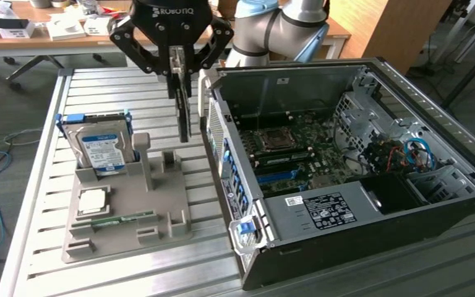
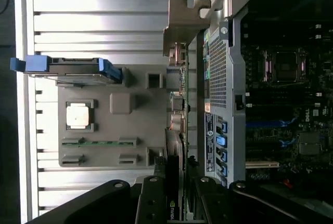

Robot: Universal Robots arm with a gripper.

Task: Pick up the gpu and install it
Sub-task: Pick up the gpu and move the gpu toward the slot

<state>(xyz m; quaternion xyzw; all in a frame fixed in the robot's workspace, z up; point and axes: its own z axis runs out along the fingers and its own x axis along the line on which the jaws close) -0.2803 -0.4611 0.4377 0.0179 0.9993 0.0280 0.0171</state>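
Since the gpu [image 1: 185, 114] looks thin, stiff, light and fragile, a pinch across its flat faces at one long edge suits it. The gripper [image 1: 180, 69] has its fingers partly closed on exactly that. The card hangs on edge over the grey tray [image 1: 126, 241], just beside the open computer case [image 1: 295, 83].

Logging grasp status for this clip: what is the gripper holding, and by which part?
The gpu, pinched along its top edge, hanging below the gripper.
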